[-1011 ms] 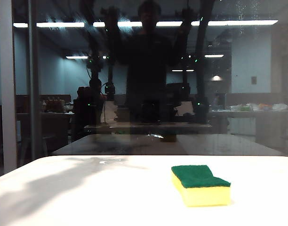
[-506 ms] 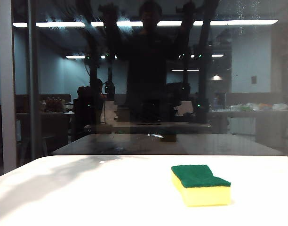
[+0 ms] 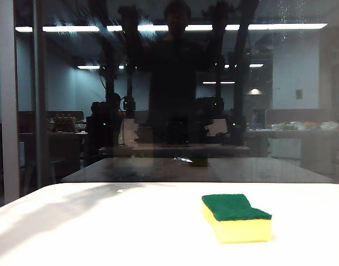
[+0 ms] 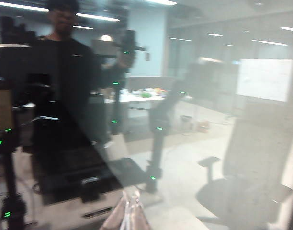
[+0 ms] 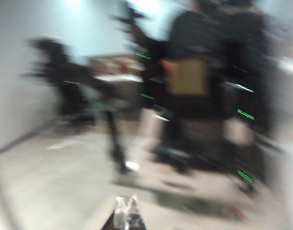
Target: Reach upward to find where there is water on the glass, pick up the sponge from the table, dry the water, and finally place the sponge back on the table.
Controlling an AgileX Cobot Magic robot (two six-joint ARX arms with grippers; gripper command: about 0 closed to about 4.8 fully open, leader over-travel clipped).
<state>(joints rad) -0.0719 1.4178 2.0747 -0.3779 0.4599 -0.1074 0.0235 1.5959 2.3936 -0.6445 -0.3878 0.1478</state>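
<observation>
Dark, mirror-like glass (image 3: 175,100) fills most of what you see from the exterior view, cut by a grey vertical frame bar (image 3: 8,100) at the left, and almost everything in it is reflection: a dark figure, both arms raised high, and a browner copy of the tabletop. Neither real arm shows directly there; you only get their mirrored outlines, too murky to read. Below the pane the white table (image 3: 103,227) runs out of frame at both sides and the near edge. The sponge (image 3: 236,218) lies flat on it toward the right, green scouring layer up, yellow foam facing you, nothing touching it. The water (image 3: 284,19) is hard to make out: faint pale speckles and streaks high at the pane's right, near the bright ceiling strip. In the left wrist view the left gripper (image 4: 129,215) is cropped at the picture's edge, its 2 tips pressed together, empty, facing the pane. The right wrist view is badly smeared; the right gripper (image 5: 127,213) shows only 2 pale tips close together, closed on nothing.
</observation>
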